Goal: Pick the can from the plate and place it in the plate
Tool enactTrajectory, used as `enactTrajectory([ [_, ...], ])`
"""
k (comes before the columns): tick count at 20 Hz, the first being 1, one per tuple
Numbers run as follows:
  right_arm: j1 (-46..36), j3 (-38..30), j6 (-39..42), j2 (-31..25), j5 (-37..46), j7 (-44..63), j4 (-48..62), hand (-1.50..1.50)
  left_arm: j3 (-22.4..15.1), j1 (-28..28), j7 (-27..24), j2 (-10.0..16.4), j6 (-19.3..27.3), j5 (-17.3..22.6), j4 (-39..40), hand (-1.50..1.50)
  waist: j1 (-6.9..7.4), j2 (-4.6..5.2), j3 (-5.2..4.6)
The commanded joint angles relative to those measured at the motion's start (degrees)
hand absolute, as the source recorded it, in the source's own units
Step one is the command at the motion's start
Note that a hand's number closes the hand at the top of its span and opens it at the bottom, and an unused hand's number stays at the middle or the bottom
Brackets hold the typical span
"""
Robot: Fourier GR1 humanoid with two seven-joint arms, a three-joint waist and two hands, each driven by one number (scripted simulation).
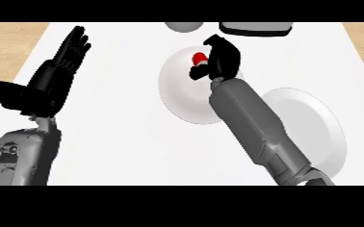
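Observation:
A red can [200, 57] shows as a small patch over the far part of a white plate [179, 91] in the middle of the counter. My right hand [222, 60] is curled round the can and hides most of it. Whether the can rests on the plate or is lifted off it cannot be told. A second white plate [316, 120] lies to the right, partly behind my right forearm. My left hand [60, 72] is open at the left, fingers up, resting.
A grey rounded object [185, 26] sits at the far edge of the white counter. A grey and white object [256, 28] lies beside it to the right. Wooden surface [18, 38] shows at both far corners.

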Motion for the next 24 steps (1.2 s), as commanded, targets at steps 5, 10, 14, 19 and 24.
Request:
enactTrajectory([
  [5,-1.17,-1.49,-9.67,0.05,-14.66,-13.75,7.79,-1.50,0.74,-4.02,3.44,1.08,-1.23,1.45,-0.72,0.00,2.16,0.64,0.10],
  [10,-2.96,-3.63,-18.74,0.05,-19.10,-20.25,6.62,-1.50,-0.24,-0.47,0.13,-0.31,-0.42,-0.12,-0.64,0.00,1.38,0.43,0.07],
  [14,-1.63,-4.90,-21.45,0.04,-27.18,-26.85,2.91,-1.50,0.08,-1.07,0.70,0.14,-1.12,0.32,-0.34,0.00,0.97,0.27,0.09],
  [19,2.73,-7.07,-23.88,0.04,-32.73,-34.29,-0.45,-1.50,3.75,0.45,1.33,2.93,-2.99,2.92,-1.91,0.00,-1.13,-0.54,0.03],
  [24,10.42,-10.34,-18.27,-3.06,-34.75,-37.94,-10.45,-1.50,2.57,0.05,2.57,0.40,0.47,0.19,-0.56,0.00,-3.55,-1.05,0.00],
])
